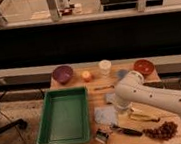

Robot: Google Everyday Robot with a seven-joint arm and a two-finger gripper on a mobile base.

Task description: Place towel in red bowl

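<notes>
- At table (179, 133) centre, just right of the green tray (65, 115), the towel (106, 116) lies flat and limp. It is roughly square, with no long axis I can make out.
- The gripper (119, 105) is at the end of the white arm (155, 97), which reaches in from the right. It sits low over the table at the towel's far right corner. Touching or just clear of it, I cannot say.
- I cannot tell how far open the gripper is, or whether it has hold of anything. The wrist hides it.
- The red bowl (144, 67) is at the far right edge of the table, well apart from the towel and beyond the arm. From the towel, the carry runs far and right.
- Containers: I see nothing inside the red bowl. The purple bowl (63, 74), far left, also shows nothing inside. The green tray looks bare. The white cup (104, 67) stands between the bowls, contents hidden.
- A blue cup stands just left of the red bowl, and I must not take it for the towel.
- My read: the towel is not yet in the bowl, and reaching for the towel is the step in hand.
</notes>
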